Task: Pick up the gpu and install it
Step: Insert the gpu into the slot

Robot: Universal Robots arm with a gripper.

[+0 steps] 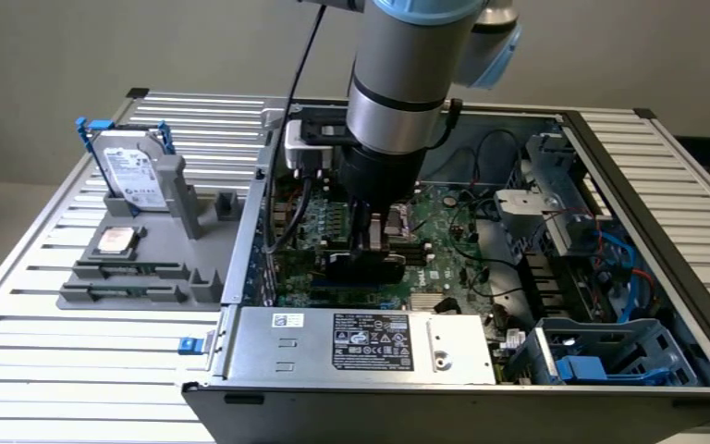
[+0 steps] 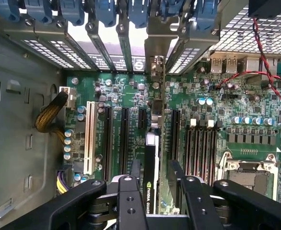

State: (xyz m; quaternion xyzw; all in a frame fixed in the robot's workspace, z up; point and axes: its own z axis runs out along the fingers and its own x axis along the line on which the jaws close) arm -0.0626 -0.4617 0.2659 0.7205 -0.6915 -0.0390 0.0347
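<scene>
Ribbed metal table (image 1: 34,370), pincer (image 2: 154,168) clasping thin gpu (image 2: 150,189)

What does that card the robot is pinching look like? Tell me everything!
The gpu is a thin flat card seen edge-on. It stands on its long edge over the green motherboard, in line with the long black slots. One face is a black shroud with a small green logo, and the other is green circuit board. Its silver metal bracket sits at the case's rear openings. The gripper clamps both flat faces. I cannot tell whether it is fully seated.
</scene>
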